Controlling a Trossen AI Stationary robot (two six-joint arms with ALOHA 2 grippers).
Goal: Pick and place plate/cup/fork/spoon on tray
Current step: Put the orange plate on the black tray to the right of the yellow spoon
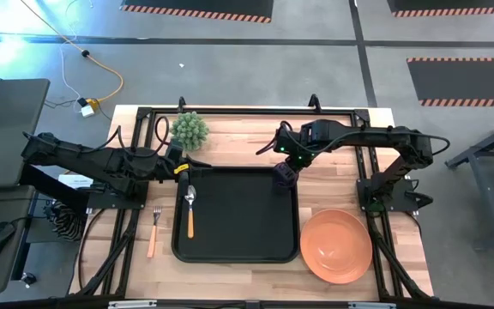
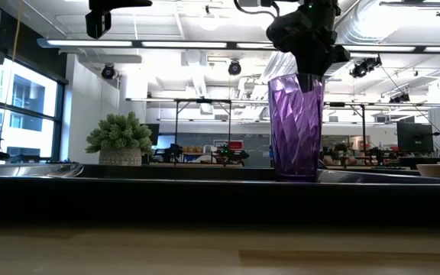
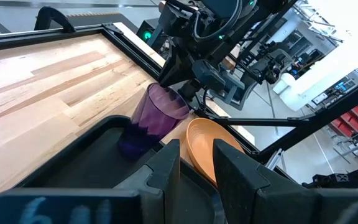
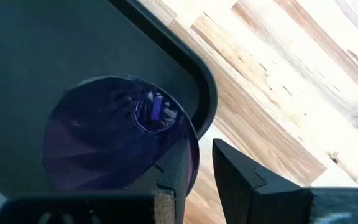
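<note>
I see the cup (image 2: 296, 126), a faceted translucent purple tumbler, standing upright in the far right corner of the black tray (image 1: 234, 245). My right gripper (image 1: 285, 174) has its fingers (image 4: 178, 167) pinched on the cup's rim wall. The left gripper (image 3: 196, 163) hovers over the tray's far left corner, fingers slightly parted, holding nothing.

purple translucent faceted cup (image 1: 284, 175), black tray (image 1: 238, 245), orange plate (image 1: 336, 245), green plant (image 1: 189, 130)
</note>
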